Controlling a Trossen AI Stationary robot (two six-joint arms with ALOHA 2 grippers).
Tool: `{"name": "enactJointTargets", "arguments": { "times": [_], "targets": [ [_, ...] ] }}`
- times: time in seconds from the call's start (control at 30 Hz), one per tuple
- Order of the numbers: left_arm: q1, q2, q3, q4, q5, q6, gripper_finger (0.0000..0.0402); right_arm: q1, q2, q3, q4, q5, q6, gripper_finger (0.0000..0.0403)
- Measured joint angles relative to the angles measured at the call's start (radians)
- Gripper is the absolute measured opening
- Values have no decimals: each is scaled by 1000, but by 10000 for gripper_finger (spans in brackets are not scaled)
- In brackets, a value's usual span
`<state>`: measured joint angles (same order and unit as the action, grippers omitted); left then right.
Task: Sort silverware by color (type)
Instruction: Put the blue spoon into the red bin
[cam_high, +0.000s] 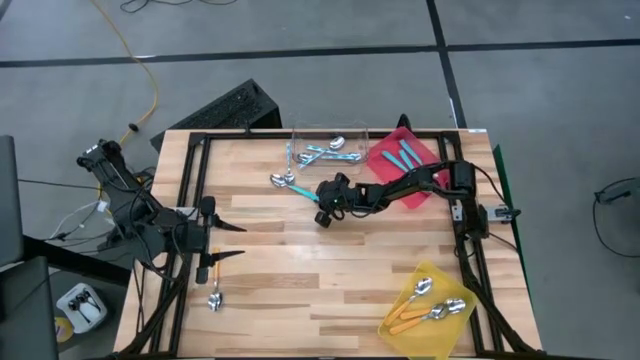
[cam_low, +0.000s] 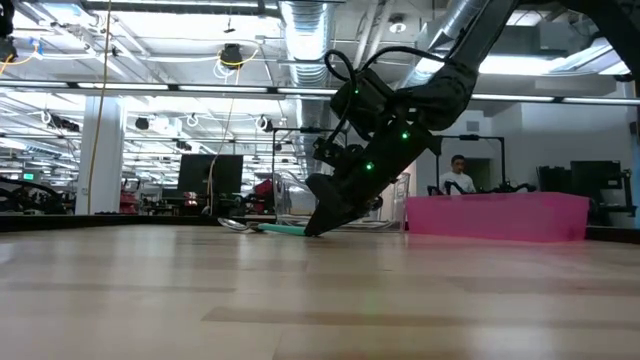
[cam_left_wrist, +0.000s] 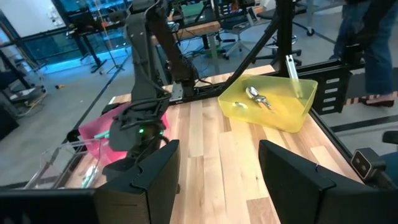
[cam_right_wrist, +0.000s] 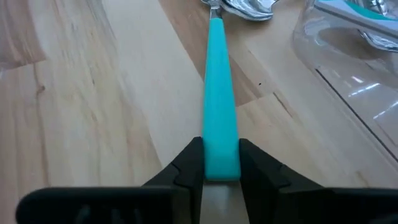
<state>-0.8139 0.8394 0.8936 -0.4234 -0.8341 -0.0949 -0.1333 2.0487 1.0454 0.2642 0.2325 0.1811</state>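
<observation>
low, right claw (cam_right_wrist: 221, 163) tilted down, pinching teal spoon (cam_right_wrist: 220, 106) handle

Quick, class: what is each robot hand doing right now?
Left hand: open, empty, waiting at the table's left edge.
Right hand: closed on the teal spoon handle, beside the clear tray.

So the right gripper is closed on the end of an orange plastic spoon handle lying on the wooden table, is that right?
Not quite: the handle is teal, not orange. The right wrist view shows the right gripper closed on the end of the teal plastic spoon handle, which lies on the wooden table.
</observation>
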Motion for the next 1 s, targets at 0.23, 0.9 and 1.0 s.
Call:
{"name": "enactJointTargets", "arguments": {
  "times": [0.23,0.9,1.0],
  "targets": [
    [0,0,0,-28,-4,-52,203,83,0,0,-2,10,34,101],
    [0,133,0,-94,-76,-227,203,345,2,-3,28,99,169,101],
    [0,170,0,-60,-86,-223,203,356,2,-3,31,105,171,101]
  ]
}}
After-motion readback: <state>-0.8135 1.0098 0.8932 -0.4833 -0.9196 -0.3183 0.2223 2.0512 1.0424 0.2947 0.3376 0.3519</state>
